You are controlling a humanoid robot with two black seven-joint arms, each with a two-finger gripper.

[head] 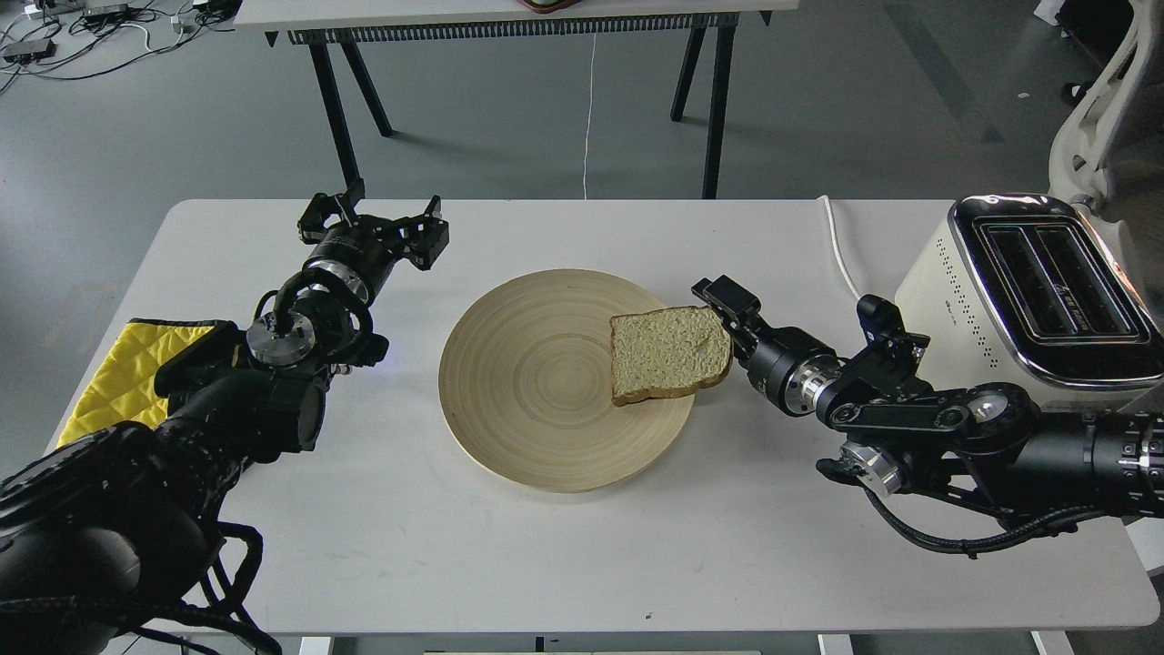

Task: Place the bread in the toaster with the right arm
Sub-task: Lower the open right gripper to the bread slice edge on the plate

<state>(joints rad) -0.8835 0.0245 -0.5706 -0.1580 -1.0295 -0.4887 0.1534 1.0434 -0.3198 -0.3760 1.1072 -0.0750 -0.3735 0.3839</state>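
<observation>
The bread [668, 353] lies flat on the right part of a round wooden plate [536, 382], its right edge hanging over the plate's rim. My right gripper [726, 318] lies low over the table at the bread's right edge. One finger [723, 295] shows by the bread's top right corner, set well off the wrist's line, so the jaws stand open; the other finger is hidden. The toaster [1028, 291] stands at the table's right edge with both slots empty. My left gripper [373, 223] is open and empty at the far left of the table.
A yellow quilted cloth [118, 373] lies at the table's left edge under my left arm. The toaster's white cord [841, 250] runs over the table behind my right arm. A second table [509, 27] stands beyond on the grey floor.
</observation>
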